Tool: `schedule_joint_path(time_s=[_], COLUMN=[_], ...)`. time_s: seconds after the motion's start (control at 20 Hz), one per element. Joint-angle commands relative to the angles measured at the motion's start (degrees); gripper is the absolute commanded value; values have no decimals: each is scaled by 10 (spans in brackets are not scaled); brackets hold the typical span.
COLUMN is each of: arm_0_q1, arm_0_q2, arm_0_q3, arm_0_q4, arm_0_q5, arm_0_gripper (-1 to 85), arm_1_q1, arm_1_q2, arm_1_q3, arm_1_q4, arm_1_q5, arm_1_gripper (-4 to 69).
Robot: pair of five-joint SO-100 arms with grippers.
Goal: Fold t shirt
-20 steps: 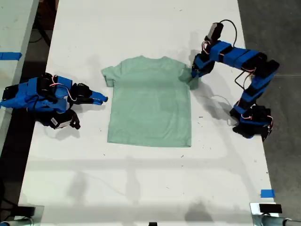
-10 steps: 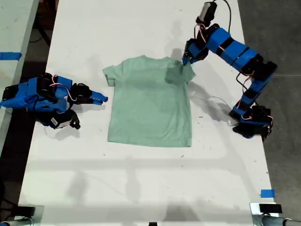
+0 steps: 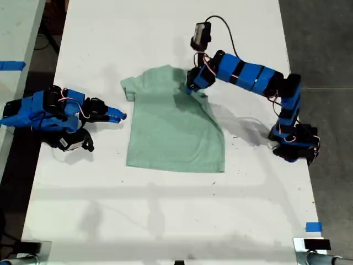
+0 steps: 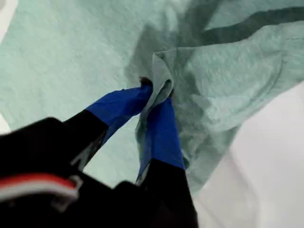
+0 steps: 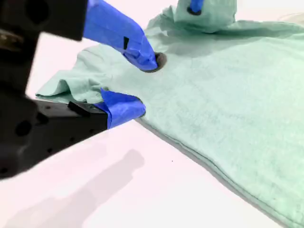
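White and bare apart from the cloth and the two arms, the desk (image 3: 165,210) carries the t shirt (image 3: 171,132) spread flat near its middle, with dark floor showing past both long edges in the exterior view. The first tool (image 4: 154,97) is closed on a bunched fold of the shirt's sleeve or shoulder edge; in the exterior view it hangs over the upper part of the garment (image 3: 194,83), with the cloth on the exterior view's right drawn inward in a slanted flap. The second tool (image 5: 145,85) rests low at the exterior view's left (image 3: 113,116), its jaws parted and holding nothing, the other sleeve lying just beside them.

Judging by the way it drapes and wrinkles, the shirt is light, thin and limp: it will sag from any single pinch and drag its loose parts along, and it may slide on the smooth desk. A hold at a hem, sleeve seam or corner, where the fabric is doubled, looks safest; a pinch in the open middle would likely gather both layers and spoil the fold line.
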Motion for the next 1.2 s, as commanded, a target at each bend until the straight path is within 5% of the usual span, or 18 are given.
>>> schedule_joint_path(time_s=[0.0,0.1,0.2,0.25,0.45,0.75,1.15], arm_0_q1=[5,5,5,5,5,5,6], arm_0_q2=[4,4,4,4,4,4,4], arm_0_q3=[5,5,5,5,5,5,5], arm_0_q4=[-9,-9,-9,-9,-9,-9,-9], arm_0_q5=[0,0,0,0,0,0,0], arm_0_gripper=[120,120,120,120,120,120,120], arm_1_q1=[-39,-44,-41,-39,-32,108,156], arm_1_q2=[-37,-69,-68,-61,-5,162,797], arm_1_q3=[-85,-116,-115,-114,-114,-56,533], arm_1_q4=[-22,-11,-3,4,34,225,231], arm_1_q5=[-50,-61,-53,-50,-48,-8,97], arm_1_gripper=[16,79,316,336,343,316,262])
